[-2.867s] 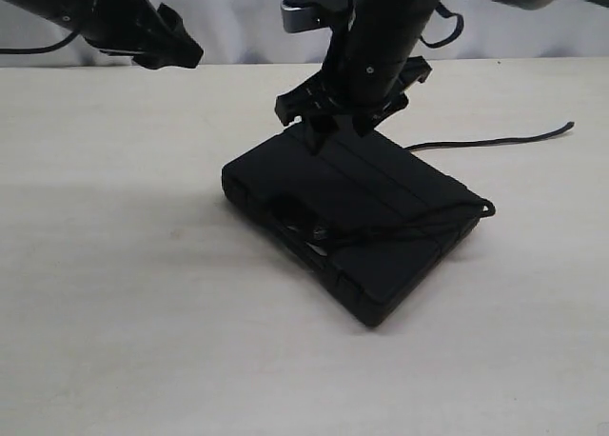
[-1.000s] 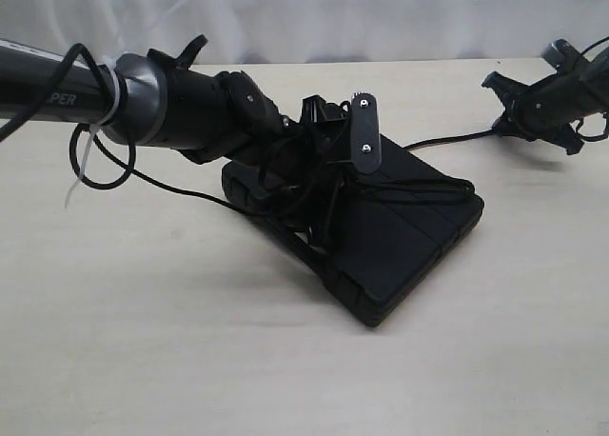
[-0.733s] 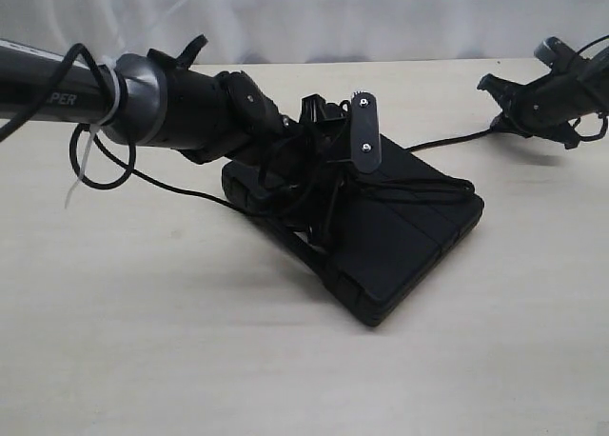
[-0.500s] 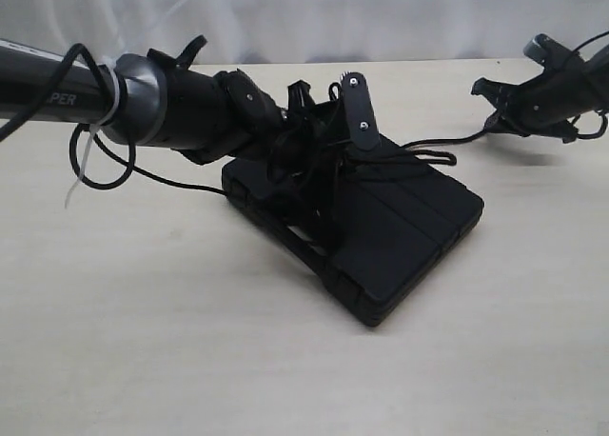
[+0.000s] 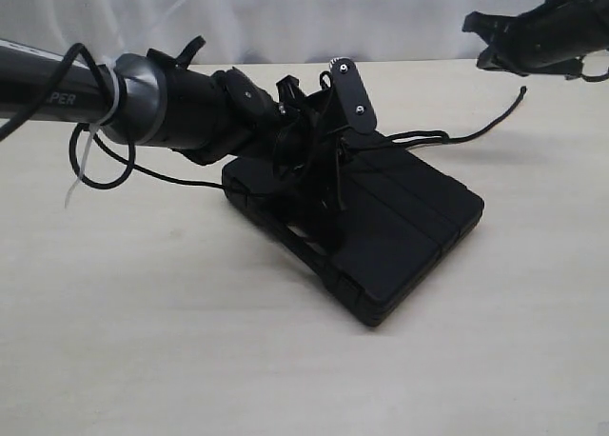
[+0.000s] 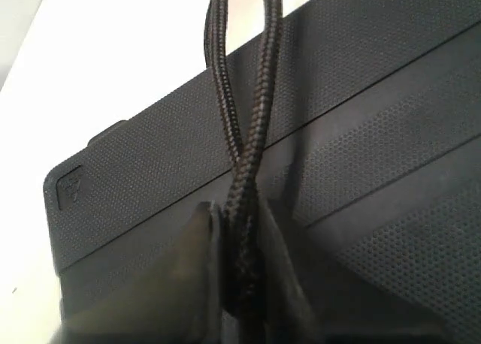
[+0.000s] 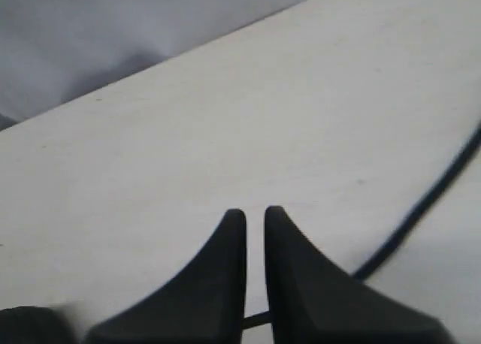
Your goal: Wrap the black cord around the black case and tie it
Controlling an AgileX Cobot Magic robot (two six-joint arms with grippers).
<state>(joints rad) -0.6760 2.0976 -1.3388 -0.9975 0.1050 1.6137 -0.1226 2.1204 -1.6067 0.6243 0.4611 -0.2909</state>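
Observation:
The black case (image 5: 409, 231) lies flat on the table, its ribbed lid (image 6: 376, 96) filling the left wrist view. My left gripper (image 5: 328, 174) hovers just above the case's middle and is shut on two strands of the black cord (image 6: 252, 96), which are pinched between its fingers (image 6: 240, 212). From there the black cord (image 5: 457, 133) trails over the case's far edge to a free end on the table at the right. My right gripper (image 5: 481, 41) hangs raised at the far right, clear of the cord. Its fingertips (image 7: 255, 212) stand a narrow gap apart with nothing between them. The cord (image 7: 421, 209) lies on the table beneath.
The black cord's other end lies on the table left of the case. A pale backdrop (image 5: 285, 17) closes off the table's far edge. Bare tabletop (image 5: 190, 360) stretches in front of the case.
My right gripper has lifted up and let the cord go, so its end now lies free on the table. The left gripper has raised its strands slightly.

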